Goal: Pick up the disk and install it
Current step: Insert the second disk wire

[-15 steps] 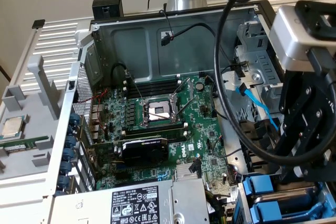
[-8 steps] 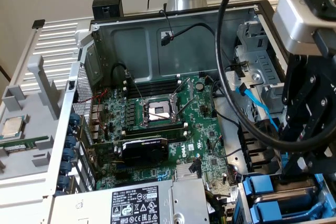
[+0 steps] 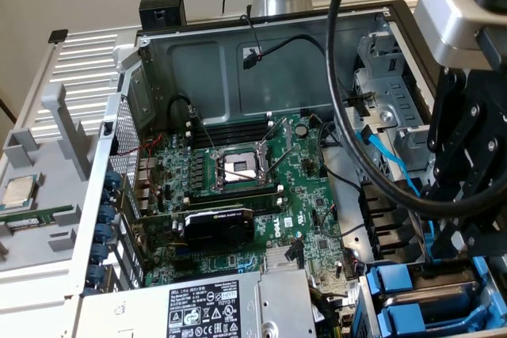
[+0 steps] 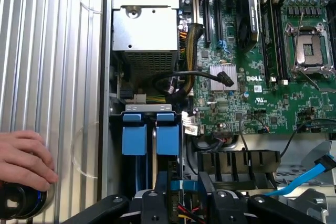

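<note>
Gripper (image 3: 451, 231): black, hanging on the exterior view's right, low over the drive bay at the near right corner of the open computer case (image 3: 261, 25). In the wrist view its fingers (image 4: 157, 203) reach down into the bay.
Grip: the fingers stand part-way closed on either side of a blue-framed unit in the bay; whether they clamp it or only stand beside it, I cannot tell.
Disk (image 4: 168, 184): in the drive bay, a blue carrier strip running between the fingers, with a thin grey edge rising from it between two blue tabs; most of its body is hidden.
Blue tabs (image 4: 134, 135): two square plastic handles side by side at the bay's mouth, just beyond the gripper; in the exterior view they show as blue blocks (image 3: 392, 279) below the gripper.
Motherboard (image 3: 238, 187): green, on the case floor, with an empty processor socket (image 3: 238, 168) near its middle and a black fan card (image 3: 218, 223) nearer the camera.
Power supply (image 3: 206, 306): grey box with a printed label, at the near edge of the case.
Blue cable (image 3: 388, 156): runs along the right side of the case toward the bay.
Person's hand (image 4: 23, 158): resting on the ribbed metal surface (image 4: 52, 77) outside the case, fingers on a round black object (image 4: 21, 200).
Tray (image 3: 32, 211): grey, left of the case, holding a square silver chip (image 3: 20, 190) and a narrow green stick (image 3: 36, 215).
</note>
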### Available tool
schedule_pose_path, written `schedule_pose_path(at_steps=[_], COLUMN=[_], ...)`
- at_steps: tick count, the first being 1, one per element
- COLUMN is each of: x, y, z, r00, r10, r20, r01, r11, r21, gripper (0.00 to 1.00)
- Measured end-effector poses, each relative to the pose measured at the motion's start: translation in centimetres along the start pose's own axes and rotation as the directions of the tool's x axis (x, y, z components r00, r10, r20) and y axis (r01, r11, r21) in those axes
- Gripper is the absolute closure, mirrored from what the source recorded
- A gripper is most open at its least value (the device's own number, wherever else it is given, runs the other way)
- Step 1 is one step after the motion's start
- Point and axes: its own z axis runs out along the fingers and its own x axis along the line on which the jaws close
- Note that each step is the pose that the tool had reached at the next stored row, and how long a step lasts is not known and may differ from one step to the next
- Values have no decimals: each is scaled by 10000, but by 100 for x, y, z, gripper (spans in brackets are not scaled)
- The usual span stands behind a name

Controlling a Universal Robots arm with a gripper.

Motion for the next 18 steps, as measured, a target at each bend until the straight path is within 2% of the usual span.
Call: schedule_pose_path(at_steps=[11,15,18], x=[0,0,0], y=[0,0,0], z=[0,0,0], r00=[10000,10000,10000], r10=[-2,-2,-3], r20=[0,0,0], r01=[2,2,3], r11=[10000,10000,10000], r21=[0,0,0], gripper=[65,89,89])
